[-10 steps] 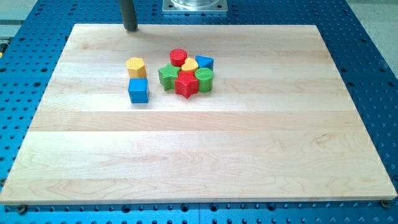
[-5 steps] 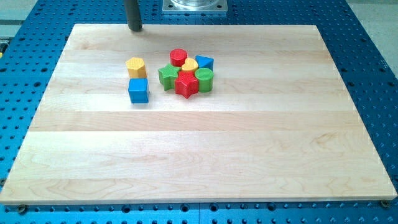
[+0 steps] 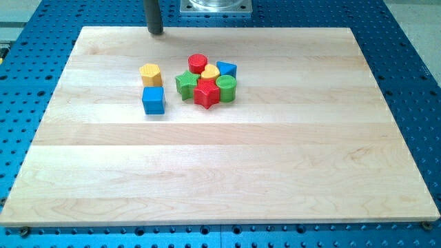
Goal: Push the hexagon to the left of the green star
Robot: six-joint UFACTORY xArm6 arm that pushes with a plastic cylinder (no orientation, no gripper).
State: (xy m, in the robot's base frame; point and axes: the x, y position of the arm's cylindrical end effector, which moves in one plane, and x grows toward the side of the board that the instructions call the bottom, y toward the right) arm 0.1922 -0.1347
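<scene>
The yellow hexagon [image 3: 150, 74] sits on the wooden board [image 3: 220, 172] in its upper left part. The green star [image 3: 185, 84] lies a short way to its right, at the left edge of a tight cluster of blocks. My tip [image 3: 156, 32] is at the board's top edge, above the hexagon and slightly to its right, well apart from every block.
A blue cube [image 3: 154, 100] sits just below the hexagon. The cluster holds a red cylinder [image 3: 198, 63], a yellow block [image 3: 210, 72], a blue block [image 3: 227, 69], a red star [image 3: 206, 94] and a green cylinder [image 3: 226, 87]. A metal mount [image 3: 216, 6] is at the view's top.
My tip has slid a little to the right along the board's top edge. No block has moved.
</scene>
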